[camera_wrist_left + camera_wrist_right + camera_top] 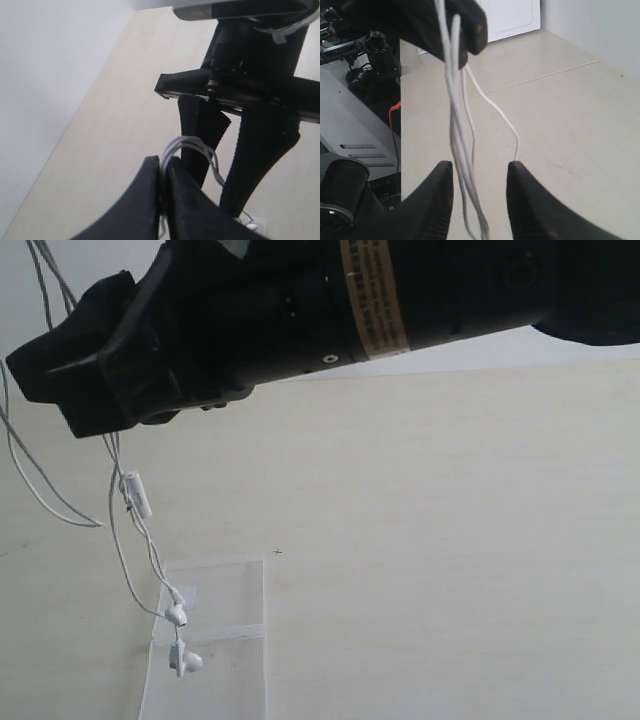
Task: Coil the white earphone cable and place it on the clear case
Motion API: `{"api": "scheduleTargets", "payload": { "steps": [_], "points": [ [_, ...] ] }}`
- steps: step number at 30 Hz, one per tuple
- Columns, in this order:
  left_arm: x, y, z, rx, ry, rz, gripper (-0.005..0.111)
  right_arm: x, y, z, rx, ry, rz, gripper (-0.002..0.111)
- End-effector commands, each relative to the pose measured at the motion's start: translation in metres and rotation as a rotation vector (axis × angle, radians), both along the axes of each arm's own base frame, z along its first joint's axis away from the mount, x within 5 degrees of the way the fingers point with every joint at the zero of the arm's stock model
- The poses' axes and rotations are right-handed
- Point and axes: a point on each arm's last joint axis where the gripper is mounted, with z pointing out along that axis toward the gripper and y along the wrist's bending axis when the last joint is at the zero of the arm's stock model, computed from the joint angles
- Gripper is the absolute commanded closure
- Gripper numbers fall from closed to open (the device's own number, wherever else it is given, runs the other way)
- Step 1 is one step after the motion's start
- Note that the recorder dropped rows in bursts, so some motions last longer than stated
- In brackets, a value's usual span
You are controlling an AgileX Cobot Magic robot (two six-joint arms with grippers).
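Several loops of the white earphone cable point(192, 145) are pinched in my left gripper point(163, 160), which is shut on them. The strands point(456, 115) hang down from it and pass between the spread fingers of my right gripper point(480, 167), which is open and touches none of them. In the exterior view the cable's inline remote point(135, 495) dangles below a black arm point(300, 300). Both earbuds point(177, 615) hang low over the clear case point(235, 590). The case lies flat on the table at the lower left.
The pale table point(450, 540) stretches to the right of the case. A loose loop of cable point(40, 490) sags at the far left. The right wrist view shows the table's edge, with dark equipment and an orange wire point(392, 115) beyond it. A white wall point(45, 75) borders the table.
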Motion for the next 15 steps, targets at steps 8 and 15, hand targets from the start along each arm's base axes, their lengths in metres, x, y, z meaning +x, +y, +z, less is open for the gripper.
{"api": "scheduleTargets", "payload": {
  "steps": [8, 15],
  "points": [
    [-0.0005, -0.0005, 0.0017, -0.015, -0.020, 0.008, 0.107, 0.0036, -0.0025, -0.0075, -0.017, 0.007, -0.037, 0.073],
    [-0.0002, -0.0004, 0.0019, -0.016, -0.023, 0.011, 0.107, 0.0053, -0.0029, -0.0081, -0.020, -0.005, -0.054, 0.077]
  ]
}}
